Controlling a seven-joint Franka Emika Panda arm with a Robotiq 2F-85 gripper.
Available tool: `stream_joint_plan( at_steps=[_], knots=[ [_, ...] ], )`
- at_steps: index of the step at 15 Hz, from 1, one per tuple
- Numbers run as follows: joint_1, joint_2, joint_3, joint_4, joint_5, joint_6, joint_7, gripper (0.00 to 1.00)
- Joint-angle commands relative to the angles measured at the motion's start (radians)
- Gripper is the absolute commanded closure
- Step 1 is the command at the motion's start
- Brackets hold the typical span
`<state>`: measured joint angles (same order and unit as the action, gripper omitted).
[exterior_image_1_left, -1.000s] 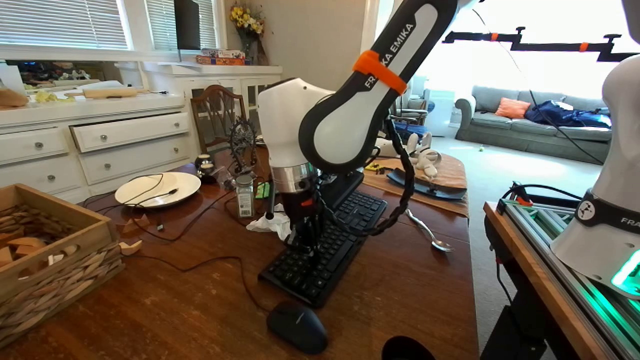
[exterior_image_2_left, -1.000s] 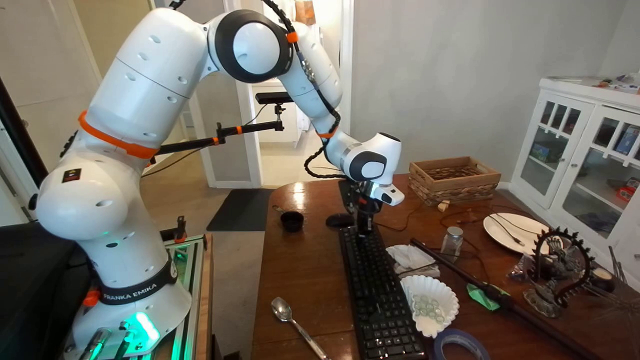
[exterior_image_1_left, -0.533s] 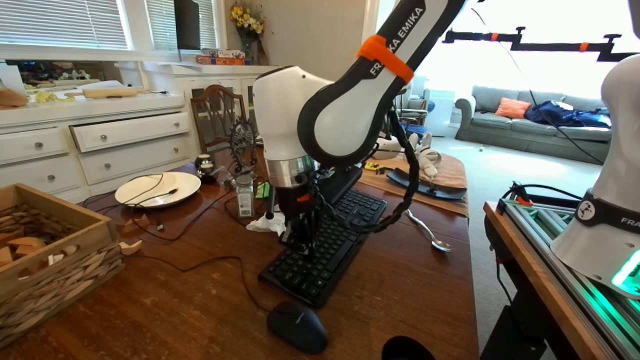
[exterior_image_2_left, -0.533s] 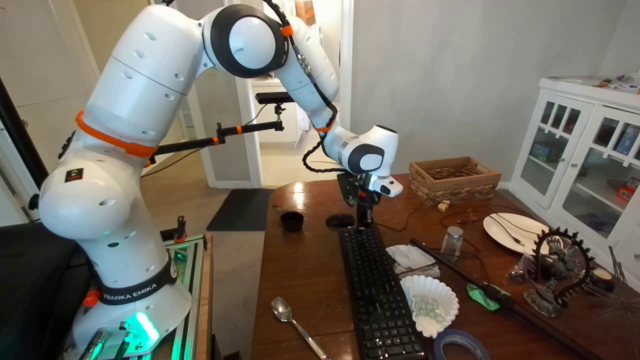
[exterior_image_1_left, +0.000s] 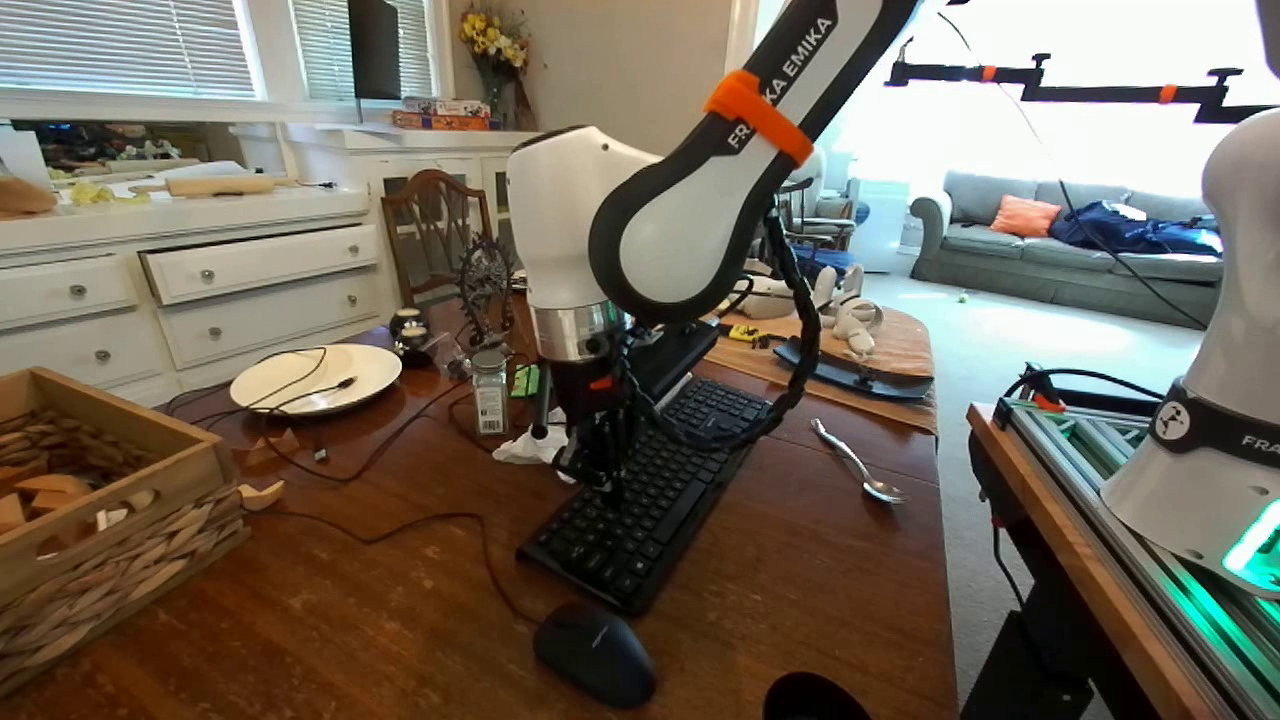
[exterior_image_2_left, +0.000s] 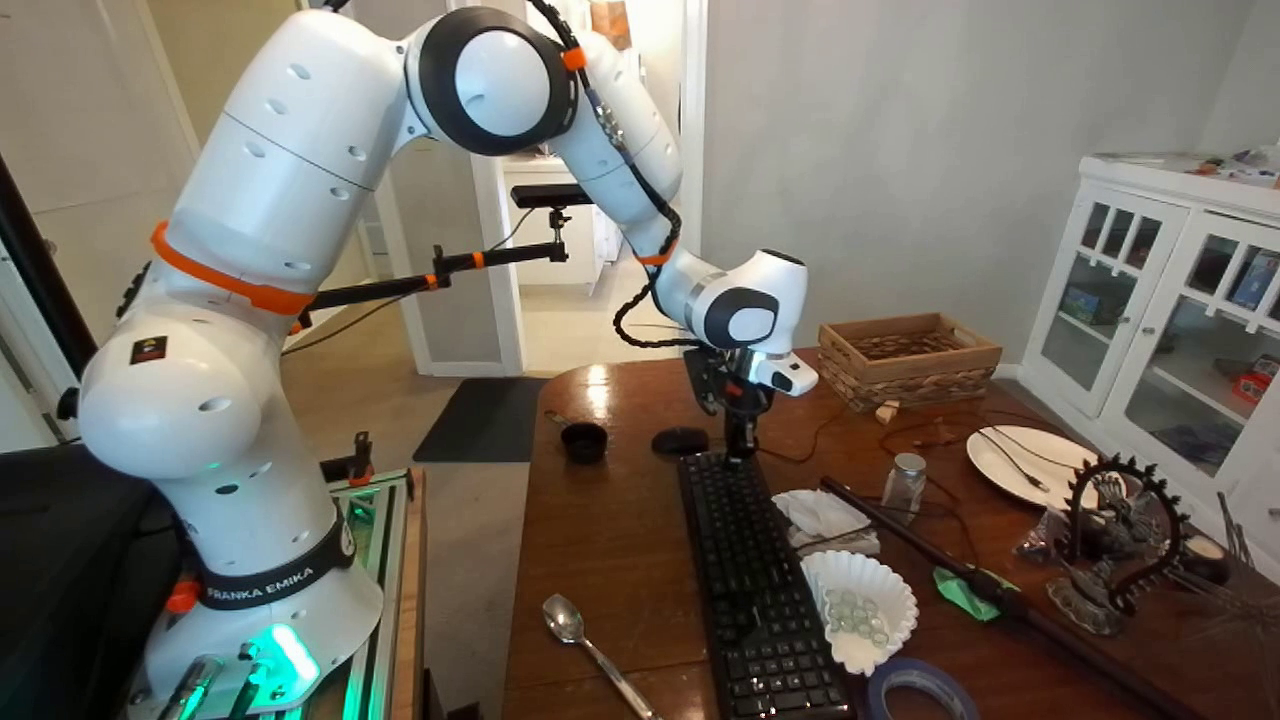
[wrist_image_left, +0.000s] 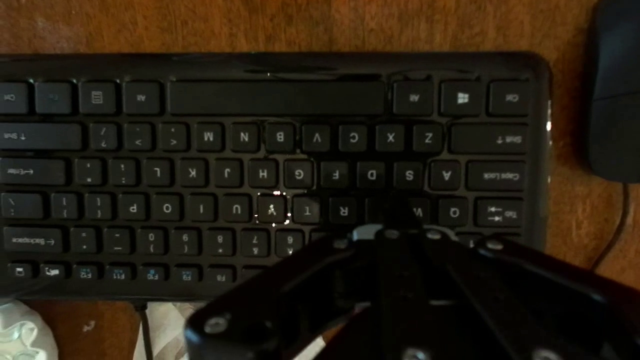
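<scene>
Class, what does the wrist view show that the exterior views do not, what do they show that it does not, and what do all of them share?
Only the wrist view shows readable lettering on the Caps Lock key and Tab key.

Only the exterior views show the wood-framed woven basket, white plate, glass jar and metal spoon.

All of them share the computer mouse and the Robotiq gripper, shut, over the black computer keyboard.
</scene>
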<state>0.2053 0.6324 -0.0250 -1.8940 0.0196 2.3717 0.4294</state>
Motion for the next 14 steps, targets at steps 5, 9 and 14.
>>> stream_joint_plan(
  at_steps=[5,9,14],
  knots=[
    [0.005,0.039,-0.006,0.047,-0.008,-0.039,0.002,1.00],
    [-0.002,0.051,0.000,0.062,0.000,-0.059,-0.008,1.00],
    [-0.003,0.062,0.003,0.077,0.001,-0.074,-0.014,1.00]
  ],
)
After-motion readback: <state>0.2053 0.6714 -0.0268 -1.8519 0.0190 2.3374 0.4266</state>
